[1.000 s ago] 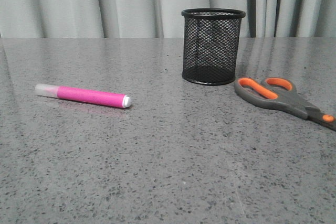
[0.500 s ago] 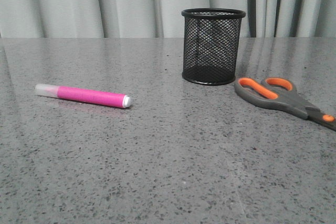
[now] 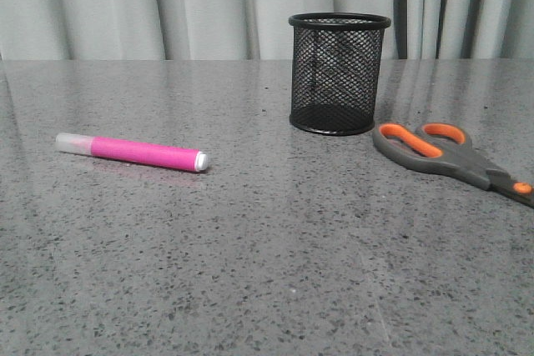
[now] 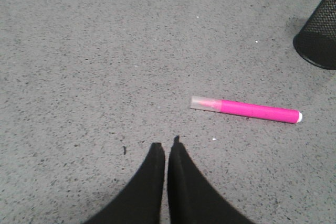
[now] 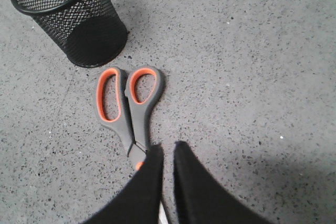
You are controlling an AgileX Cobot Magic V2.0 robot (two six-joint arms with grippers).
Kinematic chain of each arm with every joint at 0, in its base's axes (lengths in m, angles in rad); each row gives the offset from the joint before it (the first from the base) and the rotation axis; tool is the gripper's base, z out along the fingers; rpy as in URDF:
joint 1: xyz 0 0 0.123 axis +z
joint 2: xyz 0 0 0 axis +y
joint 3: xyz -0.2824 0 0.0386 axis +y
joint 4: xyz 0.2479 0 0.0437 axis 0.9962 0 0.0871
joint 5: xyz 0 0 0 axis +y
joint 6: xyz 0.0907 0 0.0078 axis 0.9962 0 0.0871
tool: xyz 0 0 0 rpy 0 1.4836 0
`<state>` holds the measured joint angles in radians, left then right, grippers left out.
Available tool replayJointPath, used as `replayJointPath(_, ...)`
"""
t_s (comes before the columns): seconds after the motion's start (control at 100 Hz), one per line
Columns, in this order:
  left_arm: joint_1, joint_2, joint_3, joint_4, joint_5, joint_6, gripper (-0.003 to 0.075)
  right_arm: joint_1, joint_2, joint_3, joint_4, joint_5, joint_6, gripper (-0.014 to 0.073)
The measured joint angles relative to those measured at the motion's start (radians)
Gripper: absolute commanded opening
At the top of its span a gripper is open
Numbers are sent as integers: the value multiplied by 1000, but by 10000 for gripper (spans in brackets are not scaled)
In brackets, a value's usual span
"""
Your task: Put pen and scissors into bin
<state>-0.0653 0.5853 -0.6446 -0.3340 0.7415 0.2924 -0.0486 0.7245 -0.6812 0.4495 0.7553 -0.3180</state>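
Pen lies beside closed left claw.

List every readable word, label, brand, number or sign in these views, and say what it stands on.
None can be read in any view.
pen: plain pink barrel, no print visible.
scissors: grey handles, orange-lined loops, no marking visible.
bin: bare black mesh, no label.
left pincer and right pincer: plain black, no lettering.

It looks like a staged test bench: a speckled grey stone-look tabletop whose far edge meets pale pleated curtains, with only desk stationery laid out on it.
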Motion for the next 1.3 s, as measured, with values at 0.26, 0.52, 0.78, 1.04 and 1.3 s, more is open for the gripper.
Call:
replayJointPath(0.26, 0, 47, -2, -200, -15, 149, 417, 0, 2, -4, -4, 8, -7, 400)
replayJointPath(0.52, 0, 95, -4, -392, -39, 403, 392, 0, 2, -4, -4, 8, -11, 400)
replayJointPath(0.78, 0, 268, -67, -506, 85, 738, 388, 0, 2, -4, 2, 8, -31, 400)
replayJointPath(1.04, -76, 550, -209, -512, 192, 1145, 388, 0, 2, -4, 2, 8, -40, 400)
replayJointPath(1.3, -186, 823, -306, -499, 192, 1487, 388, 0, 2, -4, 4, 8, -44, 400)
